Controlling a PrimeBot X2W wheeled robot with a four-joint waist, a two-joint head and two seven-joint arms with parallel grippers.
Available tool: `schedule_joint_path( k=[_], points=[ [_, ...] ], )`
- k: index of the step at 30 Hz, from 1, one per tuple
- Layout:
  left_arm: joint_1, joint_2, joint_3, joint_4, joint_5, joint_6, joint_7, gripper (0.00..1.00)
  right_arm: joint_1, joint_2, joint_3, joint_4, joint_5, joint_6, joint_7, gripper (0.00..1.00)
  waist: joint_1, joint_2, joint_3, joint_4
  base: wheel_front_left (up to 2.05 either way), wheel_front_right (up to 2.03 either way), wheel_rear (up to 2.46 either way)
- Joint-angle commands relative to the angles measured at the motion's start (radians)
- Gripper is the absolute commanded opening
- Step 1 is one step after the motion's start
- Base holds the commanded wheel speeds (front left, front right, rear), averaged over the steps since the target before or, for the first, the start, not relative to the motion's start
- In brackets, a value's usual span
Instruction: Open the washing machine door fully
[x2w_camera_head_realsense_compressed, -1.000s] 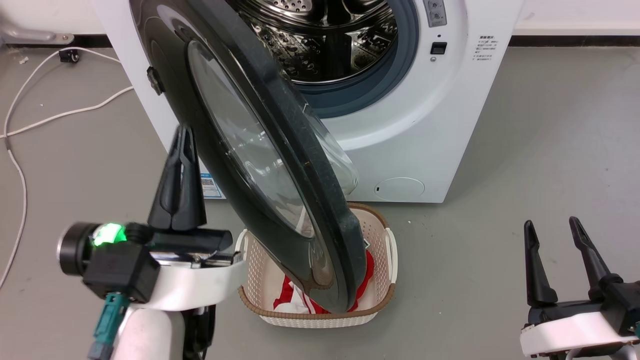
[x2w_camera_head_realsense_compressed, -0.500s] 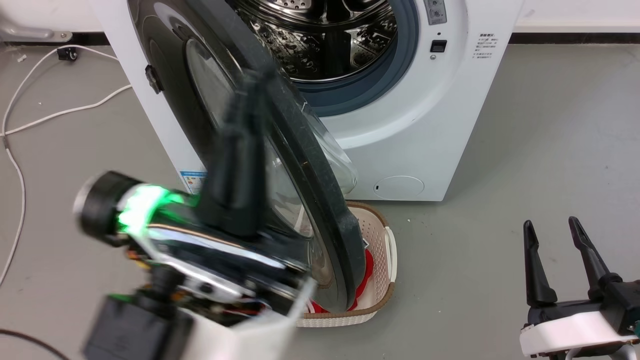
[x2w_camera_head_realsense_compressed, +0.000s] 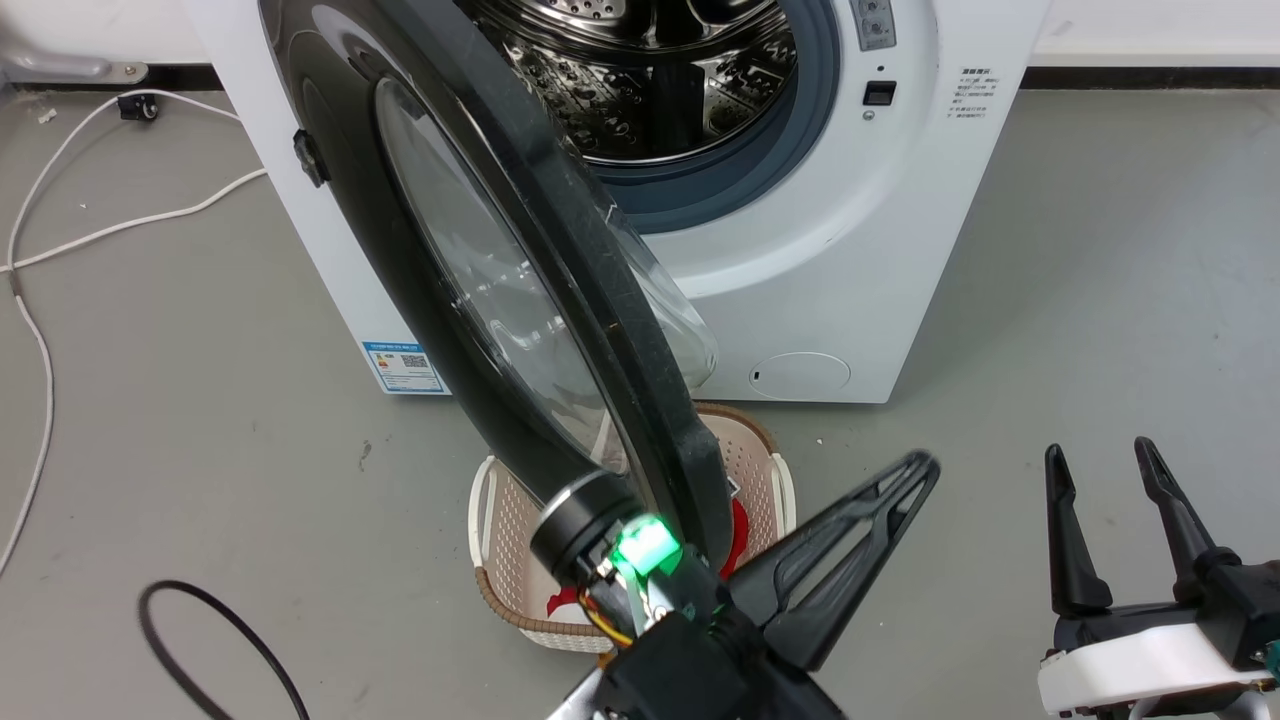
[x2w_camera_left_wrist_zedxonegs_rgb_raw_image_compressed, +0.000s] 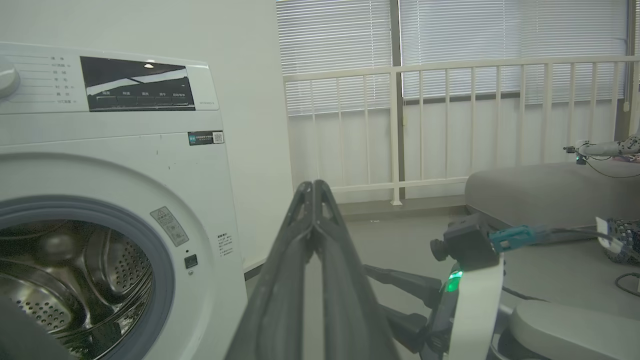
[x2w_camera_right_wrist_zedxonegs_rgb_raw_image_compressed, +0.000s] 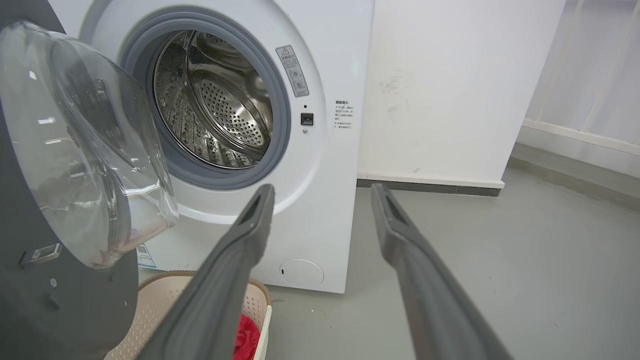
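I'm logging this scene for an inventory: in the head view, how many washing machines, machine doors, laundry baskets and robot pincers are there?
washing machine: 1
washing machine door: 1
laundry basket: 1
pincers: 2 (left pincer, shut; right pincer, open)
Total: 5
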Motion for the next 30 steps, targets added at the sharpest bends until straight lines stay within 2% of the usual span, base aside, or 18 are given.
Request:
schedule_joint_path(
  k=[1, 10, 17, 30],
  points=[
    [0.024, 0.011, -0.007, 0.014, -0.004, -0.002, 0.014, 0.00, 0.004, 0.003, 0.002, 0.004, 0.006, -0.001, 0.001, 1.00, 0.0000, 0.0000, 0.000, 0.001, 0.00, 0.00, 0.00],
    [0.104, 0.054, -0.009, 0.133, -0.017, 0.034, 0.050, 0.00, -0.003, 0.003, 0.012, 0.014, 0.012, -0.001, 0.000, 1.00, 0.0000, 0.0000, 0.012, 0.009, 0.00, 0.00, 0.00],
    [0.062, 0.023, 0.026, 0.240, -0.028, 0.074, 0.002, 0.00, -0.022, 0.003, 0.025, 0.032, 0.014, -0.001, -0.006, 1.00, 0.0000, 0.0000, 0.018, 0.001, 0.00, 0.00, 0.00],
    [-0.037, -0.009, 0.060, 0.409, -0.066, 0.118, -0.078, 0.00, -0.035, 0.003, 0.035, 0.065, 0.017, -0.001, -0.018, 1.00, 0.0000, 0.0000, 0.028, -0.020, 0.00, 0.00, 0.00]
  ],
)
